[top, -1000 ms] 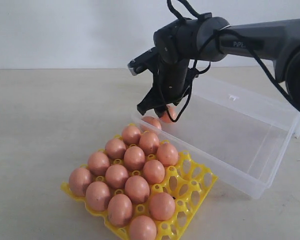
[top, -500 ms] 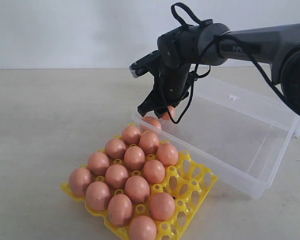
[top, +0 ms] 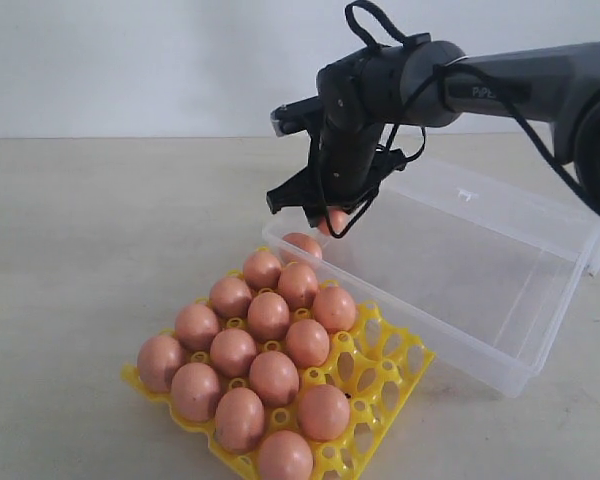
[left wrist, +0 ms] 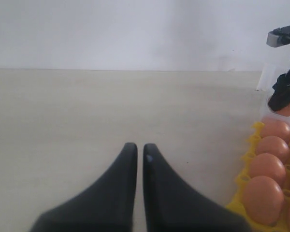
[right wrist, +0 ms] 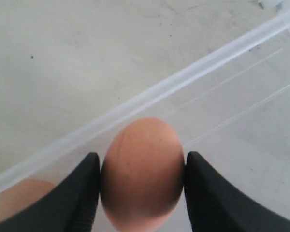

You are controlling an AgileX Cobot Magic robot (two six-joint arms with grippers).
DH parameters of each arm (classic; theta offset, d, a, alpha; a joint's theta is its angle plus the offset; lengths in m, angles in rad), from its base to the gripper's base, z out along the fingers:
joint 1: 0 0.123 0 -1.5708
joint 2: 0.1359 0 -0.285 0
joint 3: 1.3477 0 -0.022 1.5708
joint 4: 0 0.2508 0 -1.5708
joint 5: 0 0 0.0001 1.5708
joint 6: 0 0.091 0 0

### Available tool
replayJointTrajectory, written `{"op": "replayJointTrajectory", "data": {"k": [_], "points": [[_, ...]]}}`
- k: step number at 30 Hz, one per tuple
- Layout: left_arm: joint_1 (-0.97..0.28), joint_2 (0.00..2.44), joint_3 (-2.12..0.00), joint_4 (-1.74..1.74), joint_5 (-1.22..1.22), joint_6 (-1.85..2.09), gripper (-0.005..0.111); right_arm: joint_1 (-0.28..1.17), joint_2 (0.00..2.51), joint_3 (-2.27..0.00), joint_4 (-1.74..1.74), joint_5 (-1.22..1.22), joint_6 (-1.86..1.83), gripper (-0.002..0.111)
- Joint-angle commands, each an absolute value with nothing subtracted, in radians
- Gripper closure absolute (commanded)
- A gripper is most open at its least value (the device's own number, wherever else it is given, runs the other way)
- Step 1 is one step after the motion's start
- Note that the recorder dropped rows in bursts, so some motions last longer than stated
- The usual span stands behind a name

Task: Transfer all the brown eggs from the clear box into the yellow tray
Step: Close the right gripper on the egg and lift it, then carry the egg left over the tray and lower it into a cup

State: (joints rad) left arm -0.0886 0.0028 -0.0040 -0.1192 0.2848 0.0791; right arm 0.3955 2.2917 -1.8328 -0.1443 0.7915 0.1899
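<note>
The right hand is clamped on one brown egg, with a black finger pressed to each side of the shell. Fingertips and egg are down inside the near left corner of the clear box, below its rim. A second brown egg lies in that same corner of the box, just beside the held one. The box's hinged lid stands open along the far side.

The yellow tray sits on the tabletop in front of the box, close to its left corner. Brown eggs fill most of its cups. The cups along its right edge show bare yellow plastic.

The left hand has its fingertips drawn together with only a thin slit between them and nothing gripped. It is raised over bare tabletop, well to the left of the tray.
</note>
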Motion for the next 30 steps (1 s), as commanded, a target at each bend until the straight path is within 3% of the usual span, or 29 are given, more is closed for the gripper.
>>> {"op": "replayJointTrajectory", "data": {"k": [1,14,24,30], "points": [[-0.094,0.000,0.000,-0.116,0.279,0.079,0.103,0.388,2.171,-1.716,-0.146,0.662,0.296,0.108],[-0.094,0.000,0.000,-0.116,0.279,0.079,0.103,0.388,1.566,-0.859,-0.135,-0.184,0.417,0.108],[-0.094,0.000,0.000,-0.116,0.281,0.079,0.103,0.462,1.145,-0.433,-0.159,-0.423,0.599,0.108],[-0.094,0.000,0.000,-0.116,0.281,0.079,0.103,0.498,1.072,-0.292,-0.400,-0.579,0.875,0.108]]}}
